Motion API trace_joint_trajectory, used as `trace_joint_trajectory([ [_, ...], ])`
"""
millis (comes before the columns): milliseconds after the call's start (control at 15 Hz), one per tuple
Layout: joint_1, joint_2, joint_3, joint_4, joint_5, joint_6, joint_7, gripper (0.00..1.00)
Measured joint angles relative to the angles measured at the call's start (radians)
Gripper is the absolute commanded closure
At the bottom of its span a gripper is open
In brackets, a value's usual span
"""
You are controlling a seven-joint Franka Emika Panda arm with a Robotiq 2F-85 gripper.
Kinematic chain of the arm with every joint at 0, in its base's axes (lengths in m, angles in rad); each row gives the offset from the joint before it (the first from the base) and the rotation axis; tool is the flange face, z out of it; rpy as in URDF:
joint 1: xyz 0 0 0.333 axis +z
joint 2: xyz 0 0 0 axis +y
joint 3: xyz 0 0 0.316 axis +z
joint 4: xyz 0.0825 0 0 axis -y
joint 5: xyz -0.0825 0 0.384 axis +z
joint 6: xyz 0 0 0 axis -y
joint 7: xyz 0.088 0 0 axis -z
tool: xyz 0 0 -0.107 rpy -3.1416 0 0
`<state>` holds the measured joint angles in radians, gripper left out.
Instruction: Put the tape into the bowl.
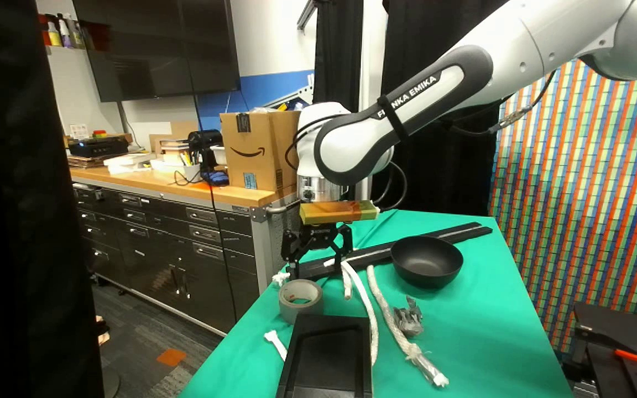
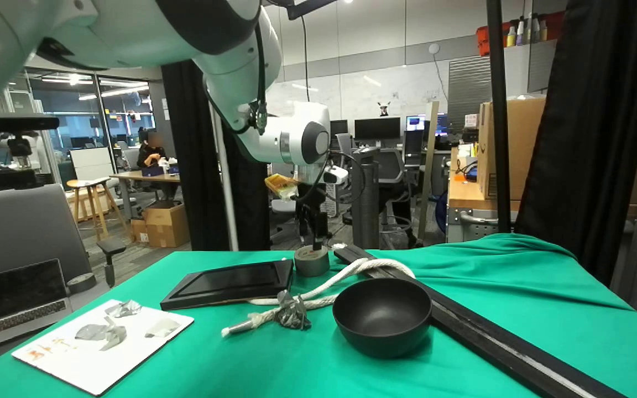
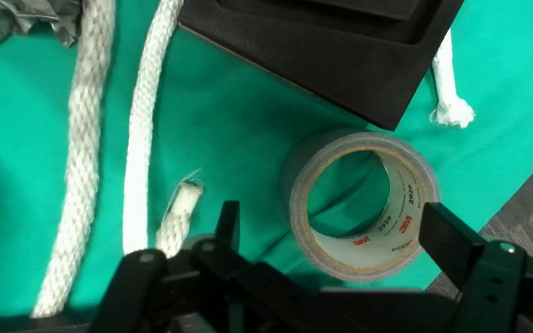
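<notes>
A robot arm (image 1: 407, 105) holds its tool (image 1: 317, 268), spread wide, over the tape (image 1: 299, 309), which lies flat near the left edge of the green surface (image 1: 484, 326) in an exterior view. The wrist view shows the roll between the parted fingers (image 3: 449, 243); whether either touches it cannot be told. A black slab (image 1: 329, 354) lies just on its near side. Well to the right and farther off, the bowl (image 1: 427, 262) stands upright beside a black bar (image 1: 375, 256). White ropes (image 1: 389, 318) lie between, a crumpled grey scrap (image 1: 410, 320) beside one.
</notes>
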<state>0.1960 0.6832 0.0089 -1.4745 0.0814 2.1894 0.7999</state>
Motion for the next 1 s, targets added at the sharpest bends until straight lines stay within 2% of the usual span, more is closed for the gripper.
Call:
trace_joint_trajectory([
  [1000, 0.002, 0.064, -0.02, 0.0, 0.0, 0.042, 0.0, 0.0],
])
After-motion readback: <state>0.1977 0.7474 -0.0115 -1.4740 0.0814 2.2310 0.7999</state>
